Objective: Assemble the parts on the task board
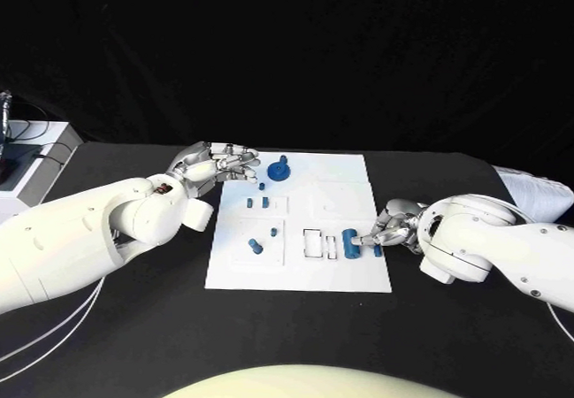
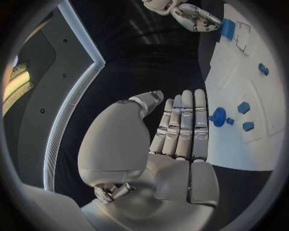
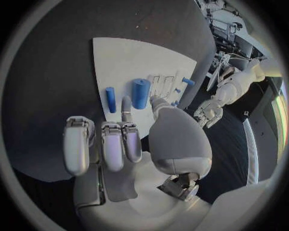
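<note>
The white task board (image 1: 325, 192) lies mid-table. My right hand (image 1: 395, 227) is at its right edge, thumb and one finger at the near end of a thick blue cylinder (image 1: 351, 242) (image 3: 140, 93) beside the board's rectangular slots (image 1: 321, 243); the other fingers are curled. A thin blue rod (image 3: 111, 99) lies next to the cylinder. My left hand (image 1: 219, 166) (image 2: 180, 130) hovers at the board's far left corner with straight fingers, holding nothing, just short of a round blue knob part (image 1: 278, 170) (image 2: 219, 117). Small blue pieces (image 1: 256, 245) (image 2: 243, 107) dot the board's left half.
A white box (image 1: 27, 165) with cables stands at the table's far left edge. A pale object (image 1: 536, 188) lies at the far right behind my right arm. Black tabletop (image 1: 294, 332) stretches in front of the board.
</note>
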Controlling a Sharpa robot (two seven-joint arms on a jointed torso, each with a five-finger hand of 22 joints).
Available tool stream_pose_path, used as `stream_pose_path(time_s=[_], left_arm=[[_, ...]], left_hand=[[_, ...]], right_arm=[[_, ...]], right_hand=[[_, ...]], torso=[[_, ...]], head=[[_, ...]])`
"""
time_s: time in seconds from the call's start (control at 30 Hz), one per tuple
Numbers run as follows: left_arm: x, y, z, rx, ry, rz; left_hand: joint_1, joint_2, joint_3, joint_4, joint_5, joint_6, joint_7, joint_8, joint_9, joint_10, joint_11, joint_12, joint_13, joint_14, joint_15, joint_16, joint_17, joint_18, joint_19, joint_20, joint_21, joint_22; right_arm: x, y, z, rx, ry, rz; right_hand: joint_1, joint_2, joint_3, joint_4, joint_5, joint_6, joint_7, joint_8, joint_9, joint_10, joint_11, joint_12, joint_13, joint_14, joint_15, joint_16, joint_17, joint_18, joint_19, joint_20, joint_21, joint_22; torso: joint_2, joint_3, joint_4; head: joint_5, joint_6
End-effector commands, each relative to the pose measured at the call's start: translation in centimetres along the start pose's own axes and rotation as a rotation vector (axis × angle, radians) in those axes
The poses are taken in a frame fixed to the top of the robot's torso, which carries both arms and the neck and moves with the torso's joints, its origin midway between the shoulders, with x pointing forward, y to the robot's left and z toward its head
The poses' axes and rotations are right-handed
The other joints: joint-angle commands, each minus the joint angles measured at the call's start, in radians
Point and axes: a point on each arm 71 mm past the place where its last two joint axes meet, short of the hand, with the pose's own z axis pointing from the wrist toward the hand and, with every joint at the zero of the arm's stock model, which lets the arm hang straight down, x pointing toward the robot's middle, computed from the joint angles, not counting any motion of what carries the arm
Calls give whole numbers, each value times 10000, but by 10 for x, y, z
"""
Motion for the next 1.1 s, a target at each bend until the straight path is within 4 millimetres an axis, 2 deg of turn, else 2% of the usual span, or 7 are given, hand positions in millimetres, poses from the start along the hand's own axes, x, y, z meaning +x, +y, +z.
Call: stream_pose_path(time_s=[0.03,0.2,0.63,0.83,0.9,1.03,1.1], left_arm=[[2,-1,0,142,198,-137],[2,-1,-1,138,179,-126],[0,-1,-1,85,119,-113],[-1,0,-1,70,92,-104],[-1,0,-1,68,91,-104],[-1,0,-1,62,88,-104],[-1,0,-1,58,80,-102]], left_hand=[[24,-44,-6,-31,-28,-25,24,-48,-9,-36,52,-67,16,79,-5,-38,13,32,55,17,-39,-11],[14,-42,-15,-20,-30,-24,28,-47,-11,-35,56,-67,16,81,-2,-42,19,30,59,18,-45,-16],[4,-40,-23,-10,-31,-25,31,-47,-12,-35,59,-67,16,82,1,-46,25,29,63,20,-52,-21],[8,-34,-28,-5,-27,-27,31,-48,-15,-40,60,-70,16,81,3,-55,35,28,69,20,-62,-30],[8,-34,-28,-5,-27,-27,31,-48,-15,-40,60,-70,16,81,3,-55,35,28,69,20,-62,-30],[8,-34,-28,-5,-27,-27,31,-48,-15,-40,60,-70,16,81,3,-55,35,28,69,20,-62,-30],[23,-28,-26,-10,-24,-28,29,-48,-17,-41,58,-70,16,80,2,-61,41,29,74,19,-67,-34]], right_arm=[[3,-1,3,419,169,-350],[8,6,8,320,60,-423],[13,13,16,232,-183,-942],[15,14,18,120,-309,-1208],[15,15,18,87,-316,-1264],[16,16,18,-3,-348,-1302],[17,17,18,-65,-407,-1268]], right_hand=[[-161,41,-156,3,-137,-7,-41,56,83,1028,-63,28,2608,858,-71,32,1810,-81,762,-99,28,2074],[-242,159,-396,1,-419,-4,-55,82,237,1013,-75,8,2588,855,-80,28,1800,-80,760,-105,26,2083],[-154,210,-441,-19,-438,1,-64,94,296,1029,-82,29,2610,868,-85,44,1866,-94,772,-108,99,2112],[653,279,-453,-52,-136,19,-99,132,527,1022,-114,18,2601,874,-110,51,1901,-103,778,-128,146,2144],[905,308,-410,-52,133,9,-102,118,577,1022,-118,19,2602,876,-115,53,1912,-107,781,-134,166,2156],[1524,381,-110,-95,1156,-8,-121,38,635,1023,-137,20,2603,880,-131,56,1932,-109,783,-146,176,2172],[1873,461,217,-132,1233,-4,-153,-3,634,1023,-165,19,2603,881,-154,57,1940,-114,788,-159,205,2185]], torso=[[20,-9,-1],[34,-6,-20],[44,3,-21],[38,9,-23],[28,4,-24],[22,-2,-14],[17,0,-12]], head=[[18,26],[57,7],[66,-105],[67,-110],[68,-117],[67,-132],[66,-126]])
